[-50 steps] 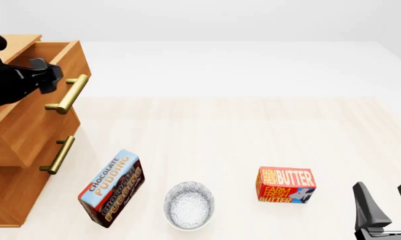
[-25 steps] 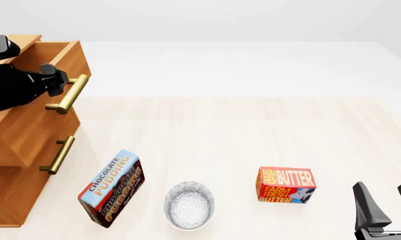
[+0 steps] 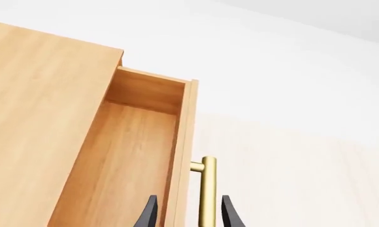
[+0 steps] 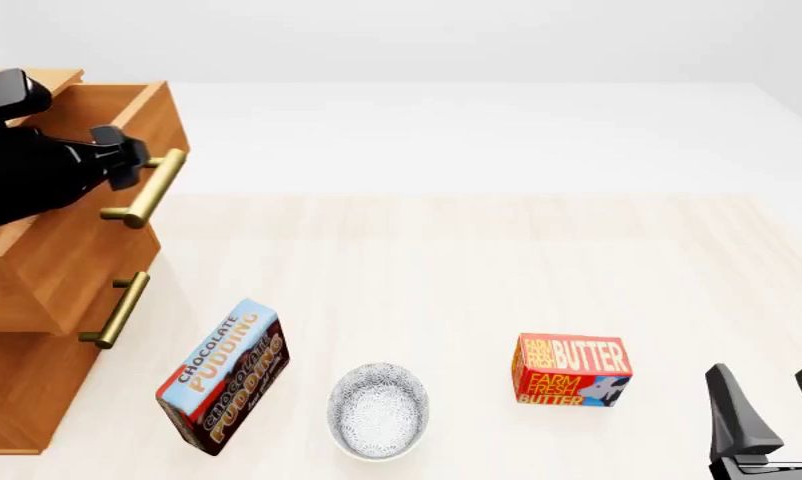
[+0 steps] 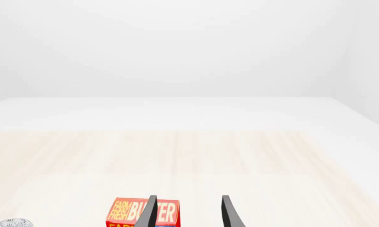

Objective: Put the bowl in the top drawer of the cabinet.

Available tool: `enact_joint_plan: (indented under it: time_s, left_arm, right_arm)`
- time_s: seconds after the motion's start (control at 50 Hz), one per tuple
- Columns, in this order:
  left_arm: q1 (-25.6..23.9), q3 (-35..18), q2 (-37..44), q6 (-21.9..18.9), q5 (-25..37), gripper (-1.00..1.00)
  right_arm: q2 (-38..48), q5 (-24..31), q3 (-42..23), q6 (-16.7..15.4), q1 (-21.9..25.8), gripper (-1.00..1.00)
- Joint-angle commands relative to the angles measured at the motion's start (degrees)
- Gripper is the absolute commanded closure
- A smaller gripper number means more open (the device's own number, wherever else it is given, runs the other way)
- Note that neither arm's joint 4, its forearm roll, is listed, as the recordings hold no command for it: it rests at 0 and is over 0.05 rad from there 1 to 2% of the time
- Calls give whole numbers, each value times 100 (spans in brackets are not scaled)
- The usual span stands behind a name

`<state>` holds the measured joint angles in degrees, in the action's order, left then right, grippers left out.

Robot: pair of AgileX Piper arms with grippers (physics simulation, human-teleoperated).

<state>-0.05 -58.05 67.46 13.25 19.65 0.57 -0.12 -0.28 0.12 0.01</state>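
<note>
Bowl [image 4: 377, 410] sits on the table [image 4: 508, 260] between the pudding box [image 4: 221, 376] and the butter box [image 4: 572, 371], well clear of the cabinet [image 4: 28, 340]. Since a second ago the top drawer [image 4: 94, 200] has slid further out of the cabinet, its handle [image 4: 145, 188] carried along with the left gripper [image 3: 188, 213]. The fingers straddle that brass bar; whether they pinch it I cannot tell. The left wrist view shows the drawer's inside bare, so there looks to be room for the bowl, though it may need opening wider. Right gripper [image 4: 772, 410] rests open beside the butter box, touching nothing. Count: one bowl, two boxes, two drawers, two handles, two arms.
</note>
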Motion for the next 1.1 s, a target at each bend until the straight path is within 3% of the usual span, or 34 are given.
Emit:
enact_joint_plan:
  time_s: [0.02, 0.78, 1.1]
  left_arm:
    - [-272, 302, 335, 331, 39, -100]
    - [-1137, 567, 656, 871, -10, -100]
    - [-1607, 742, 675, 1310, -54, -100]
  right_arm:
    - [-7, 2, 4, 0, -1, -100]
    - [-7, 2, 3, -3, 0, -100]
    - [-7, 2, 4, -2, -1, -100]
